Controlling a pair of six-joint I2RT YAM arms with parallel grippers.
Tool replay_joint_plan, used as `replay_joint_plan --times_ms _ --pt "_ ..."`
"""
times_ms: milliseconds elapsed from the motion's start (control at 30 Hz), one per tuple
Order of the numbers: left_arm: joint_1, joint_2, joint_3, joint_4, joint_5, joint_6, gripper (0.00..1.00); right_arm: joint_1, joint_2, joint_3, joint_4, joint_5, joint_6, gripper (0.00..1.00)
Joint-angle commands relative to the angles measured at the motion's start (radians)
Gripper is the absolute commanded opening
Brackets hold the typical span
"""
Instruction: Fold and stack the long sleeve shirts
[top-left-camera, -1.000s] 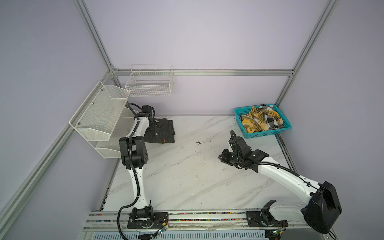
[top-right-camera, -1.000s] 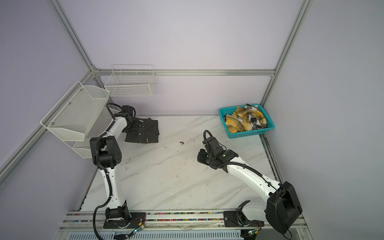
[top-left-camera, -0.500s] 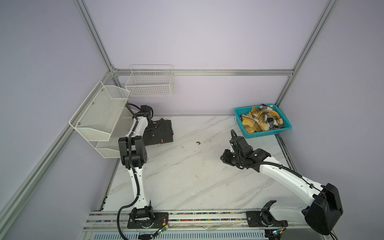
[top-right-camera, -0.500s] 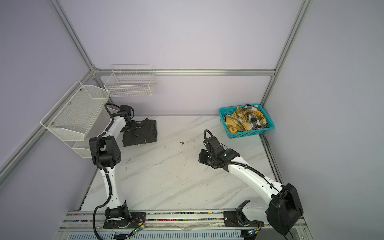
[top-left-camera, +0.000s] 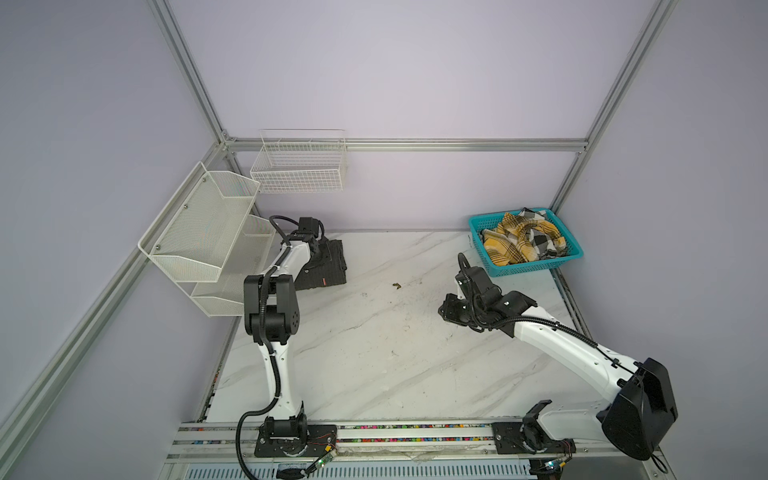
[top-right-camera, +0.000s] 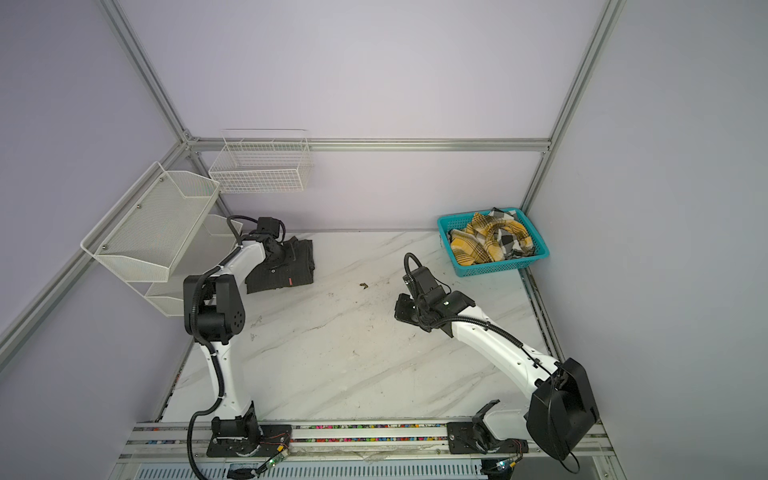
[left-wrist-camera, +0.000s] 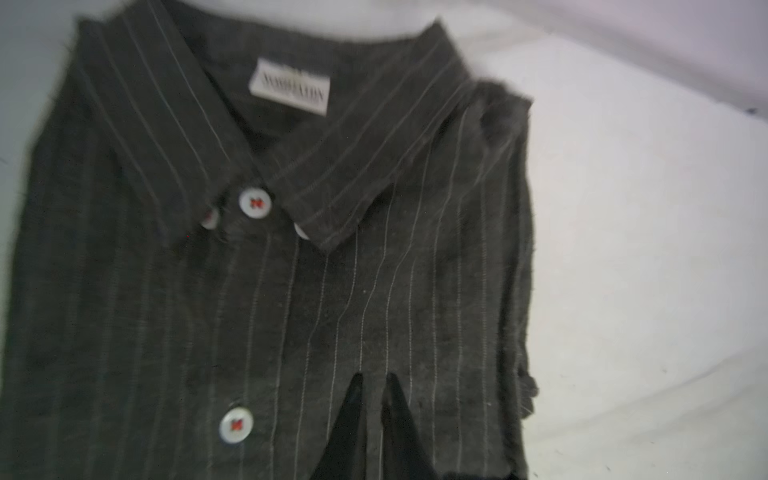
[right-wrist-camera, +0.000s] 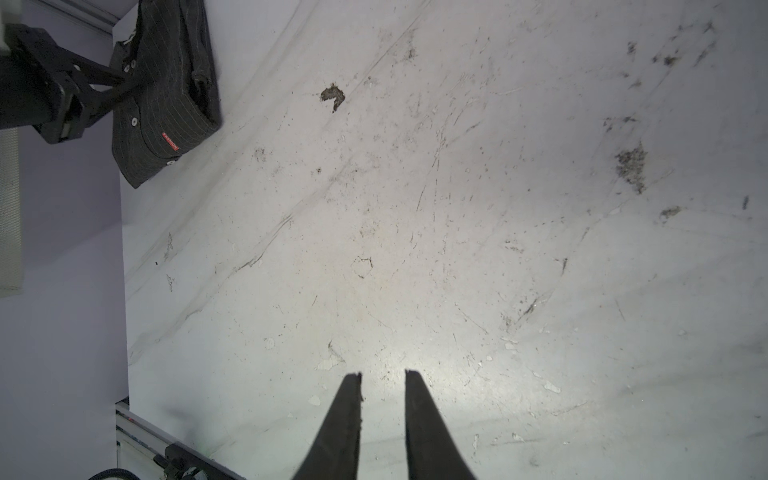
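Reaching the folded charcoal pinstriped cloth shirt (top-left-camera: 328, 270) at far left, left gripper (left-wrist-camera: 374, 376) is pressed together; right gripper (right-wrist-camera: 383, 374) slightly spread, empty.

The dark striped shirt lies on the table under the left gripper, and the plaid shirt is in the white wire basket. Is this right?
No: the plaid shirt lies in the teal basket, as both top views show. The rest holds.
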Motion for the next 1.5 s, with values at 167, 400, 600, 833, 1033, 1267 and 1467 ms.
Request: replay_joint_plan --times_ms 167,400,600,833,1033,1267,1467 --pt "0.011 -0.084 -0.159 0.039 0.007 -0.073 0.07 -0.008 -0.048 -0.043 -0.004 0.019 0.006 0.23" --pt "0.031 -0.126 -0.226 0.037 -0.074 -0.068 0.04 -0.008 -0.051 -0.048 0.001 0.018 0.007 0.23" --pt "0.029 -0.125 -0.246 0.06 0.021 -0.084 0.08 -0.01 -0.046 -0.04 -0.01 0.018 0.003 0.23" --pt "-0.029 -0.291 -0.297 0.136 0.102 -0.167 0.57 -0.025 -0.037 0.038 -0.014 0.035 -0.029 0.23" --pt "-0.06 -0.538 -0.315 0.142 0.133 -0.172 0.8 -0.081 -0.036 0.196 -0.011 0.188 -0.066 0.27" --pt "-0.086 -0.893 -0.561 0.213 -0.001 -0.106 0.87 -0.087 -0.149 0.162 0.234 0.497 -0.225 0.56" --pt "-0.089 -1.079 -1.054 0.565 -0.277 0.056 1.0 -0.092 -0.236 -0.187 0.51 0.837 -0.378 0.71"
